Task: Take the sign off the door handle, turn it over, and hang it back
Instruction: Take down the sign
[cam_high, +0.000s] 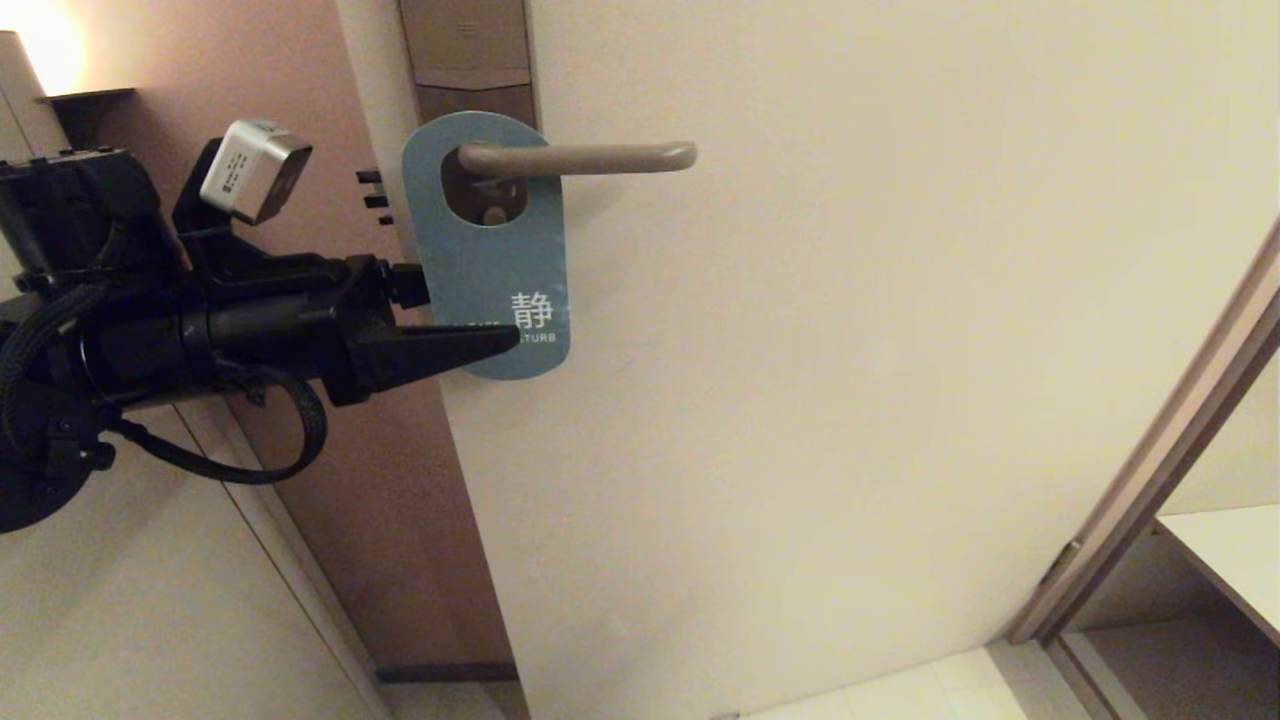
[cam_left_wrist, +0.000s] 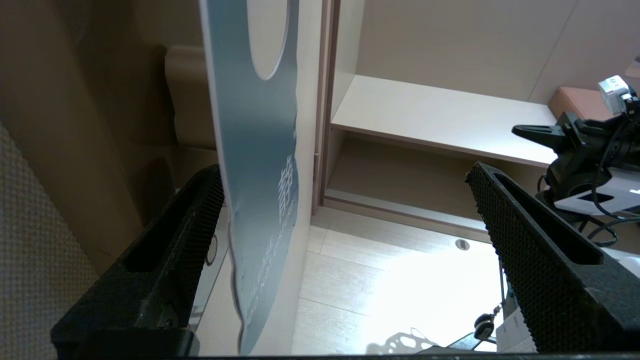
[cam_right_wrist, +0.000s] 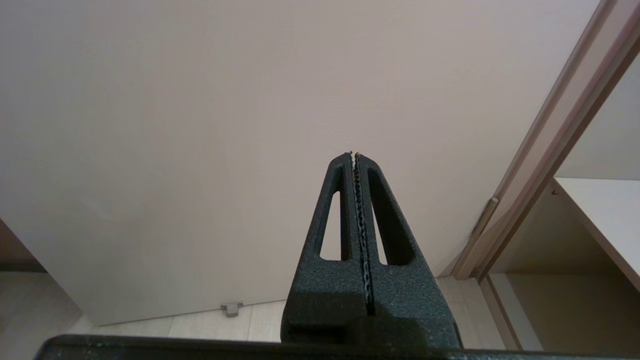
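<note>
The sign (cam_high: 490, 270) hangs by its oval hole on the door handle (cam_high: 590, 157), teal side facing out with white lettering near its lower end. My left gripper (cam_high: 470, 312) reaches in from the left at the sign's lower part and is open wide. In the left wrist view the sign (cam_left_wrist: 255, 150) stands edge-on between the jaws, close against one finger (cam_left_wrist: 200, 215), while the other finger (cam_left_wrist: 505, 220) is far off it. My right gripper (cam_right_wrist: 353, 155) is shut on nothing, held low and pointing at the door face.
The cream door (cam_high: 850, 400) fills the middle, with a brown lock plate (cam_high: 470, 50) above the handle and small dark latch bolts (cam_high: 372, 190) on its edge. A door frame (cam_high: 1150, 450) and a white shelf (cam_high: 1220, 560) lie at the right.
</note>
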